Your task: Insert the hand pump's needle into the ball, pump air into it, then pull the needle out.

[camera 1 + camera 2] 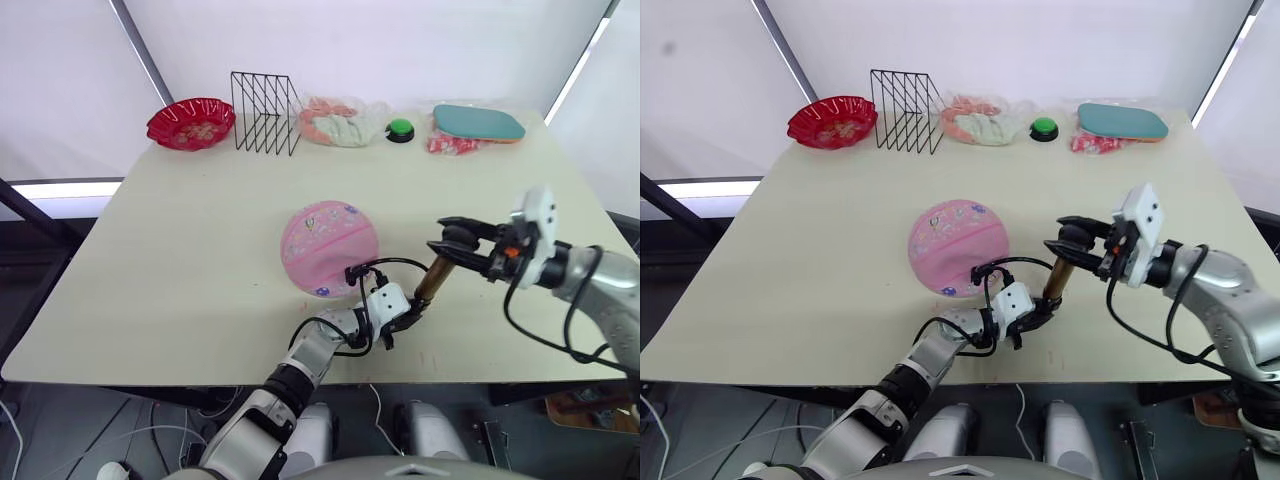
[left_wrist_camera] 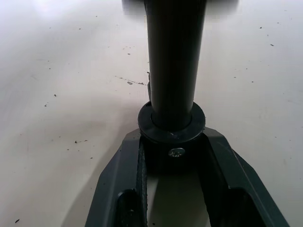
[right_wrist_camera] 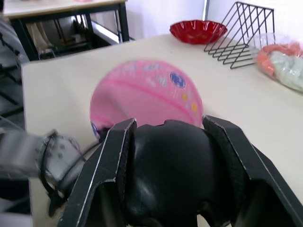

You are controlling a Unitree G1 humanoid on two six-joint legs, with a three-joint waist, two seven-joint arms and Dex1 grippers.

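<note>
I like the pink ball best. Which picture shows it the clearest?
The left eye view: almost the whole ball shows round on the table, only its lower right edge partly blocked by my left gripper and its cable, prints visible. The right eye view shows it much the same. In the right wrist view its lower part hides behind the black pump handle held in the right pincer.
</note>
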